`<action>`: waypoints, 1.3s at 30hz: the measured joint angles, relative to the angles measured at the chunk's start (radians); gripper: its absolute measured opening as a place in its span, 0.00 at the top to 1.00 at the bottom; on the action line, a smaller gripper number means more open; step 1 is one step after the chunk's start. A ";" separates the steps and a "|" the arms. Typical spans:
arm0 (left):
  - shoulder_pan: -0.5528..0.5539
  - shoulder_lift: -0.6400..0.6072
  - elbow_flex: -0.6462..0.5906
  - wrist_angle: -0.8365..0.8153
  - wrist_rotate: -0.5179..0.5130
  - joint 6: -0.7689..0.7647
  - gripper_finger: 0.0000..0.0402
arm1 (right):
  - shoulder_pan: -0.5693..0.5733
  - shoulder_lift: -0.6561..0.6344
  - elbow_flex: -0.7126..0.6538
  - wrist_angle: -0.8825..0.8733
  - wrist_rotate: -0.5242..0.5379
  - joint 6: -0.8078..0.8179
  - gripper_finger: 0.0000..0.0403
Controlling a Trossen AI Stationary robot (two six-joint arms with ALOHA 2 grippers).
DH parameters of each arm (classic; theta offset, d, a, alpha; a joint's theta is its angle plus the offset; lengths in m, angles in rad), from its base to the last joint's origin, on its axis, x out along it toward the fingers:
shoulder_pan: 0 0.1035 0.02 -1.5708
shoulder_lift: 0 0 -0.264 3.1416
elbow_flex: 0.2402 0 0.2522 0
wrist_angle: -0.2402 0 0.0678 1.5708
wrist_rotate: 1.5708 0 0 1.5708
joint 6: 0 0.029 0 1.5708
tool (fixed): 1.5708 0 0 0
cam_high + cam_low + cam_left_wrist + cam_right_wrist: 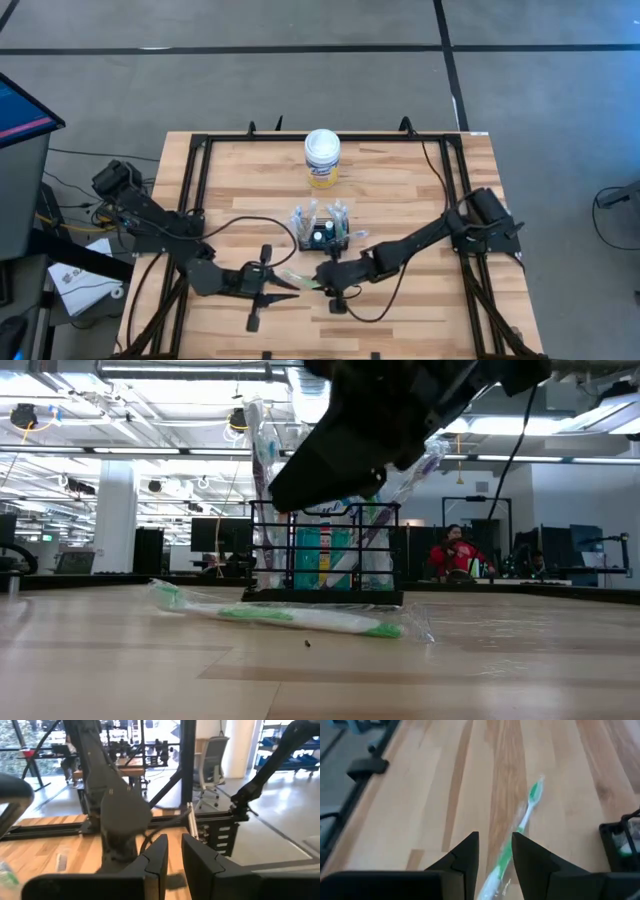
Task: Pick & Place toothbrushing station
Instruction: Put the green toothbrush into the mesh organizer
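High view shows the small black wire-mesh caddy (322, 236) near the desk's middle, while the right gripper (495, 851), jaws narrowly parted and empty, hovers over the green-and-white plastic-wrapped toothbrush (517, 832), whose slippery wrapper could slide from 2 closing fingers.

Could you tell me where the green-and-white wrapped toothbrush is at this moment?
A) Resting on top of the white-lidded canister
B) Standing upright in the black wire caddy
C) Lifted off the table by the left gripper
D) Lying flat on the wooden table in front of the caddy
D: the wrapped toothbrush lies flat on the table in front of the black wire caddy, with the right gripper just above it and no fingers closed on it.
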 joint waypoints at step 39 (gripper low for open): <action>-0.076 -0.019 0.000 -0.009 -0.057 0.034 0.88 | -0.035 0.100 0.054 0.008 -0.002 0.038 0.74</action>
